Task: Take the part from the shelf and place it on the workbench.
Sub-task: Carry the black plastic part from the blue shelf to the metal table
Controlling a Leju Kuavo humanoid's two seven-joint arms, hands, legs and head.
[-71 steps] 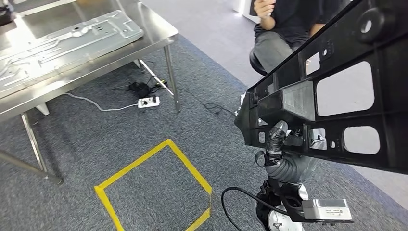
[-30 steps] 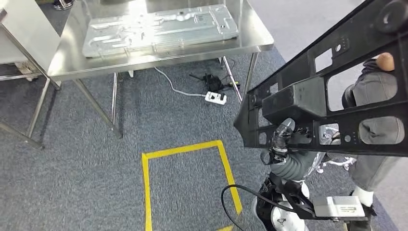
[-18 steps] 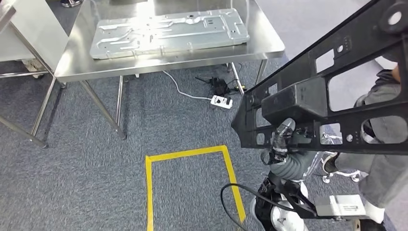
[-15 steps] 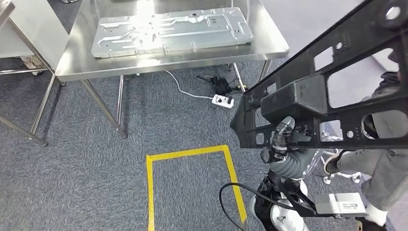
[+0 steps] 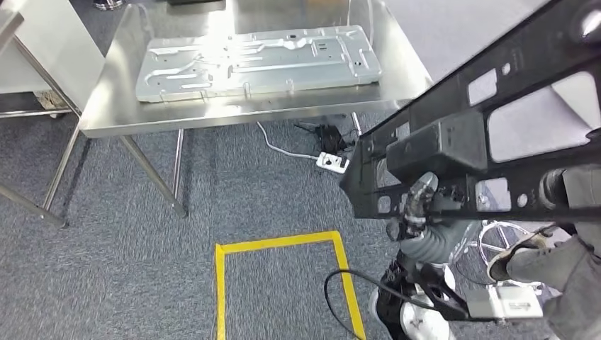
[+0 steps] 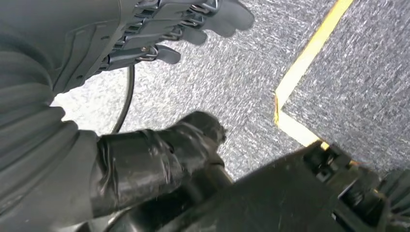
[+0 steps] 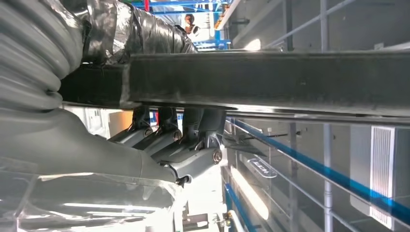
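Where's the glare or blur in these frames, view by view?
Head view: overhead light blows out on the steel workbench and the metal panel lying on it; the black part is soft with motion blur. Left wrist view: carpet bright with glare at left, left hand sharp. Right wrist view: backlit by bright ceiling lights, so the part's bar and right hand read dark.

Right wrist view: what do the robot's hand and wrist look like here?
The right hand has a grey ribbed wrist cover, a thumb wrapped in glossy black tape, and dark grey fingers with metal pins at their base. Clear plastic film covers the forearm.
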